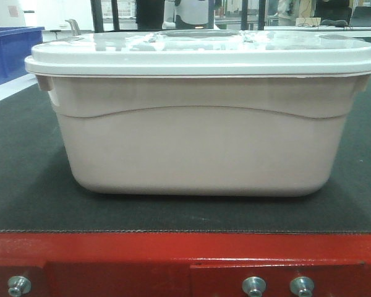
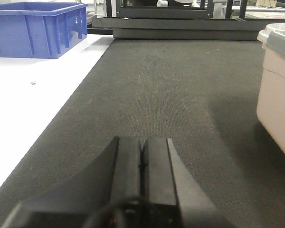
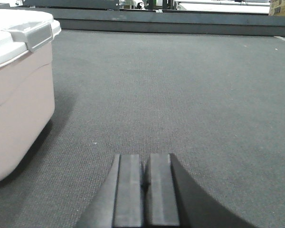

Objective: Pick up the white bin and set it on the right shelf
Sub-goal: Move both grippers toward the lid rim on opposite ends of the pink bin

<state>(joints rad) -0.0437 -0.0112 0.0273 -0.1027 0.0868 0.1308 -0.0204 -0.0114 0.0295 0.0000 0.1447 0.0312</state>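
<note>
The white bin, a large pinkish-beige tub with a whitish lid, stands on the dark mat close in front of me. Its left end shows at the right edge of the left wrist view, its right end at the left edge of the right wrist view. My left gripper is shut and empty, low over the mat, left of the bin. My right gripper is shut and empty, low over the mat, right of the bin. Neither touches the bin. The right shelf is out of view.
The dark mat lies on a red-framed table with bolts along its front. A blue bin stands on a white surface to the left, also seen in the front view. Dark racks stand behind the mat.
</note>
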